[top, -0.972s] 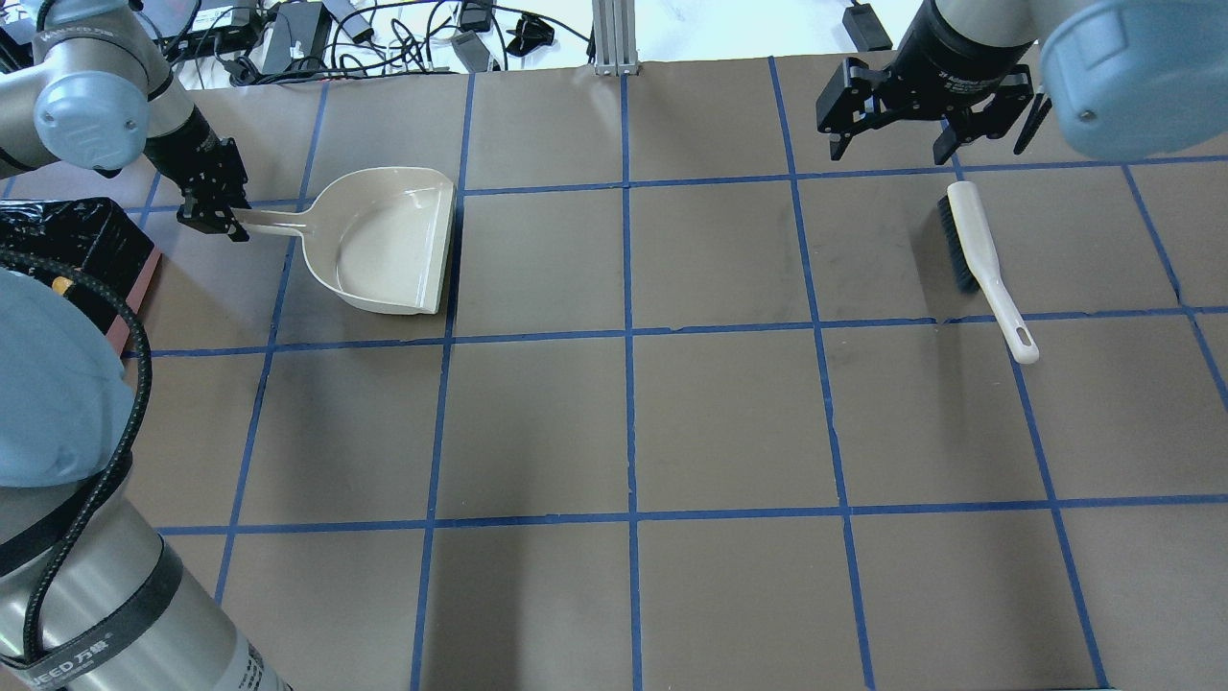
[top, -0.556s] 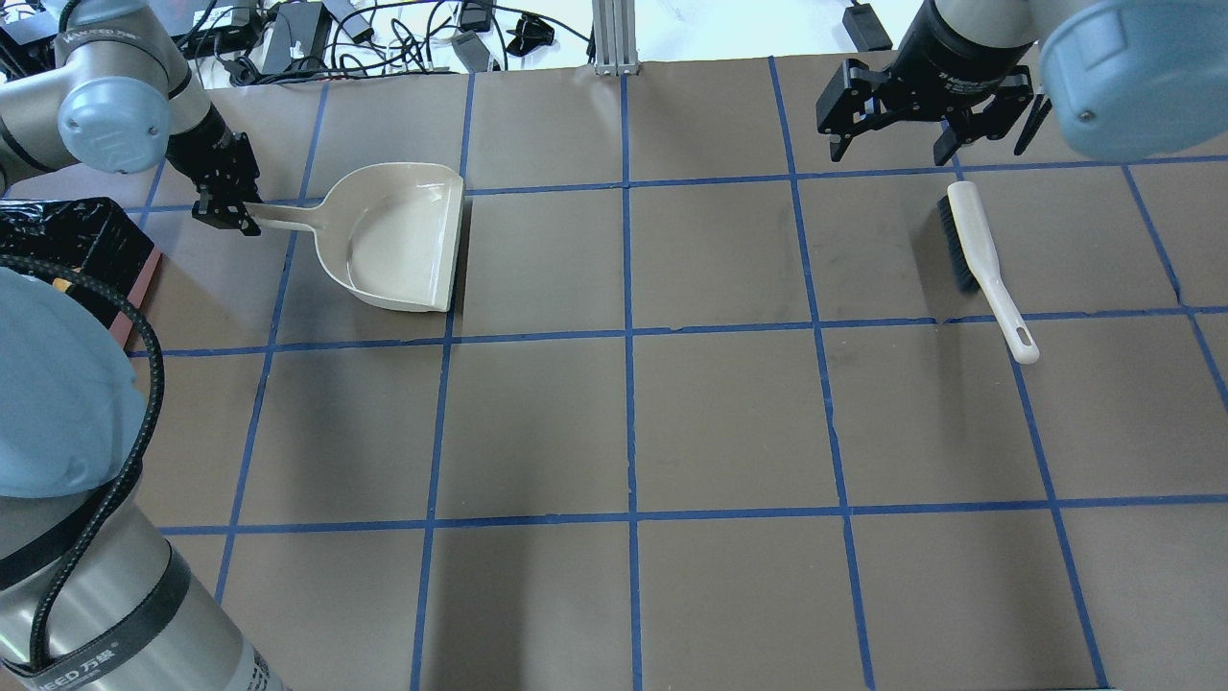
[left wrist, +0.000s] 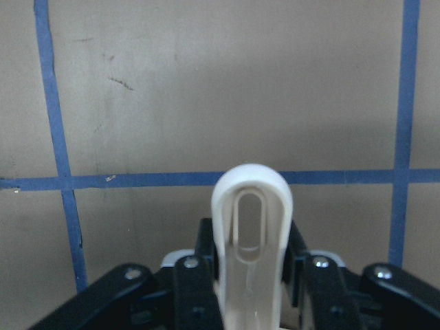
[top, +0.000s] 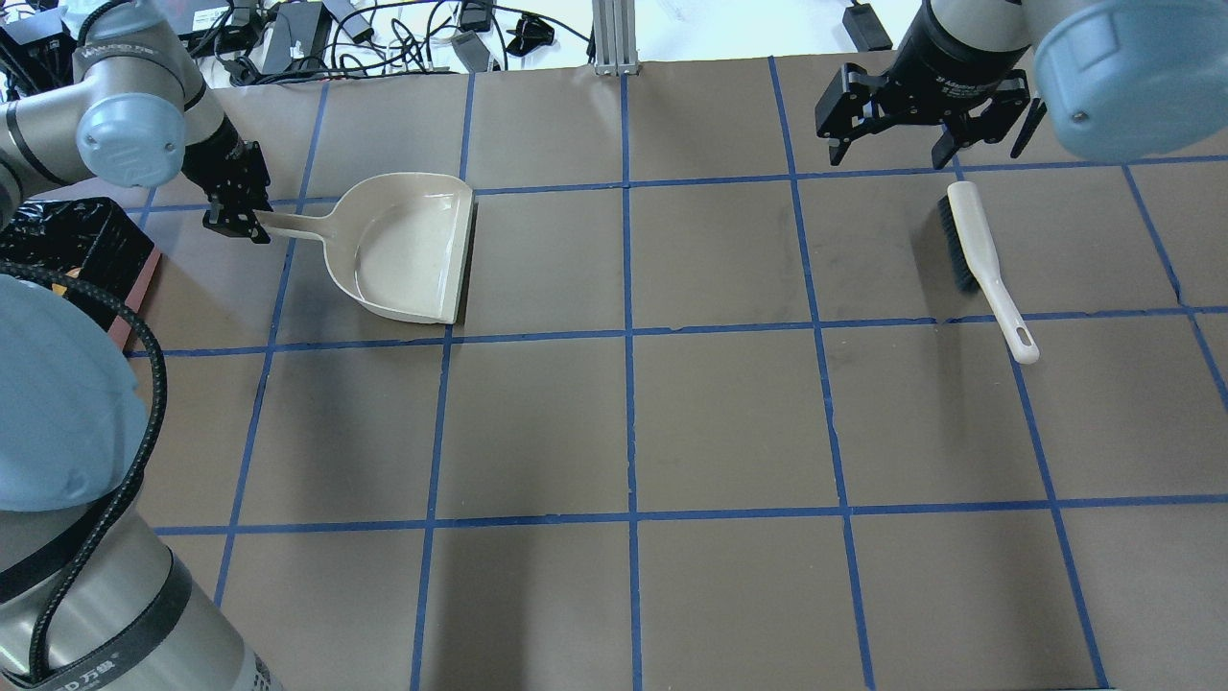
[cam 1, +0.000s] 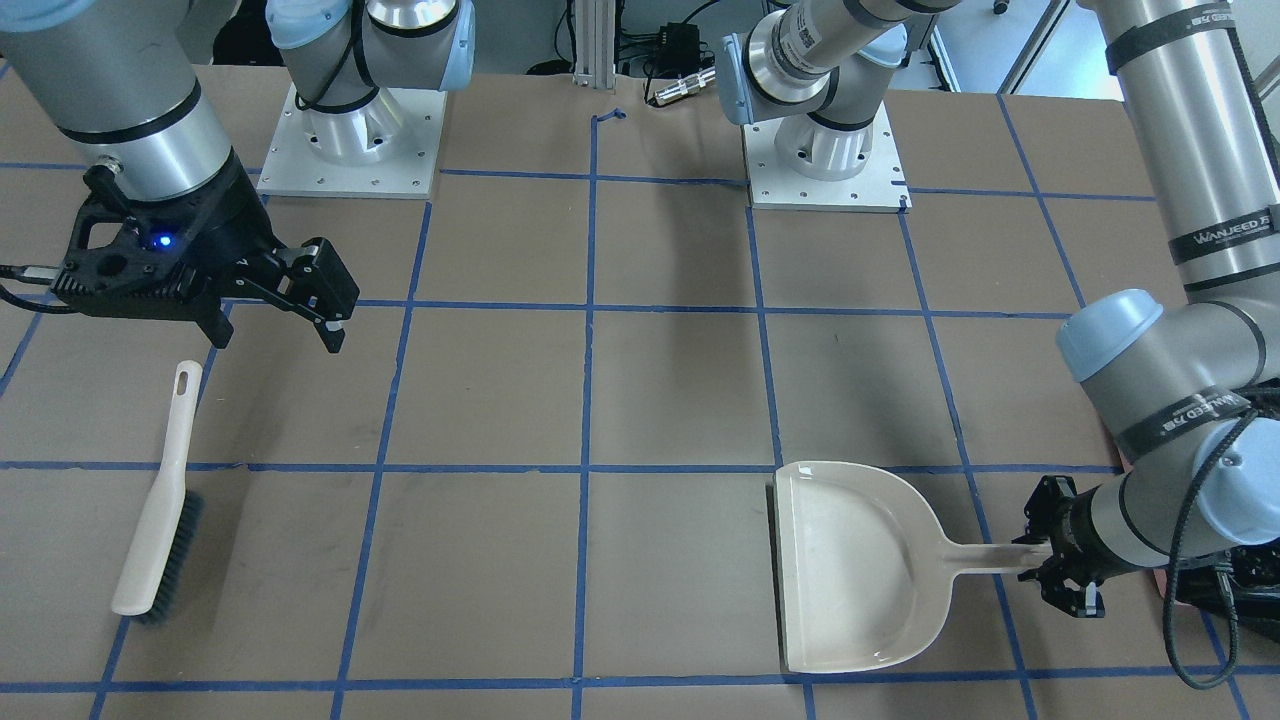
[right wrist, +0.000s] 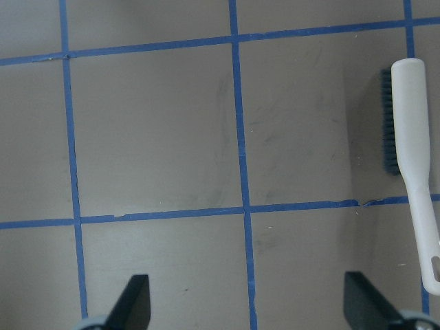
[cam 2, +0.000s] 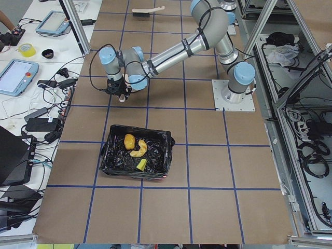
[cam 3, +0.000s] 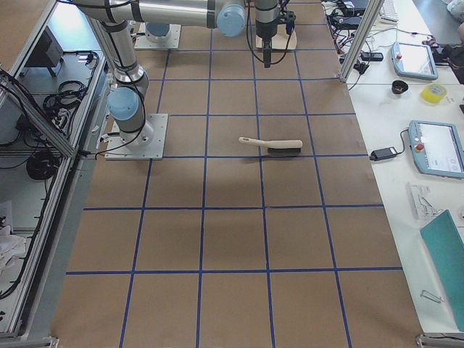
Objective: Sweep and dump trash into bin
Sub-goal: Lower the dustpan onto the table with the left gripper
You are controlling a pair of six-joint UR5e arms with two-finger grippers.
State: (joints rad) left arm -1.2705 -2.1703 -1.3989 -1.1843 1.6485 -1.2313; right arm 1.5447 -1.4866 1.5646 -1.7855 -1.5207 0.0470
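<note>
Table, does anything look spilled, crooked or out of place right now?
Nothing stands out. The three trash pieces lie inside the bin, none on the table. The dustpan is empty, its handle clamped in the left gripper. The brush lies flat near the open right gripper.
</note>
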